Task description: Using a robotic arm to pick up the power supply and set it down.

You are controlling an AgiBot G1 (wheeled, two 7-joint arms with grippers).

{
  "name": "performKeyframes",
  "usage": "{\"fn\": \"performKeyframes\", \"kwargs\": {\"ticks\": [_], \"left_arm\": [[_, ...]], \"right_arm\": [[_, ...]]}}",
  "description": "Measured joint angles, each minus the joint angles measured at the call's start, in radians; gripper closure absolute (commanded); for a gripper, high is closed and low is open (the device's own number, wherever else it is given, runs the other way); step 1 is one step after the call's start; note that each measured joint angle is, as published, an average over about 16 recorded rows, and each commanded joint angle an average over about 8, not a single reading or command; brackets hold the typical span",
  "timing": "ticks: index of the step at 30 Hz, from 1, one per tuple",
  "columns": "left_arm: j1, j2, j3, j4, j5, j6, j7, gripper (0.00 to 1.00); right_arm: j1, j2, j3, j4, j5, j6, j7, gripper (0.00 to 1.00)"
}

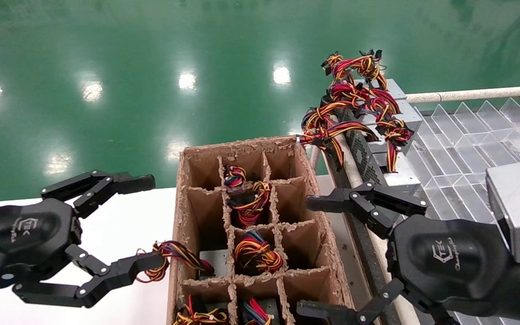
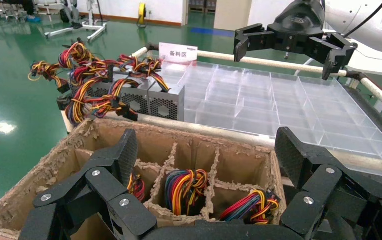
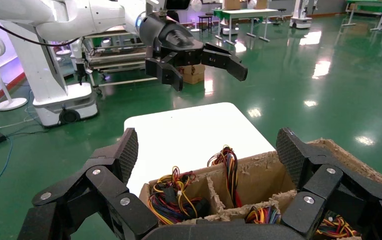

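From the head view, the robotic arm's right gripper point(image 1: 323, 257) hung spread wide and empty at the cardboard box's point(image 1: 181, 216) right edge; the left gripper point(image 1: 147, 225) (equally splayed) flanked its left edge. The left wrist view showed the power supply point(image 2: 166, 101) at the clear tray's point(image 2: 288, 105) corner. The right wrist view showed only wires inside the box.
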Motion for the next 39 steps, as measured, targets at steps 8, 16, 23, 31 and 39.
{"fn": "performKeyframes", "kwargs": {"ticks": [8,16,23,31,39], "left_arm": [[0.000,0.000,0.000,0.000,0.000,0.000,0.000,0.00],[0.000,0.000,0.000,0.000,0.000,0.000,0.000,0.00],[0.000,0.000,0.000,0.000,0.000,0.000,0.000,0.00],[0.000,0.000,0.000,0.000,0.000,0.000,0.000,0.00],[0.000,0.000,0.000,0.000,0.000,0.000,0.000,0.00]], "right_arm": [[0.001,0.000,-0.001,-0.001,-0.001,0.000,0.000,0.00],[0.001,0.000,-0.001,-0.001,-0.001,0.000,-0.001,0.00],[0.001,0.000,-0.001,-0.001,-0.001,0.000,-0.001,0.00],[0.002,0.000,-0.001,-0.001,-0.001,0.000,-0.001,0.00],[0.002,0.000,-0.001,-0.001,-0.001,0.000,-0.001,0.00]]}}
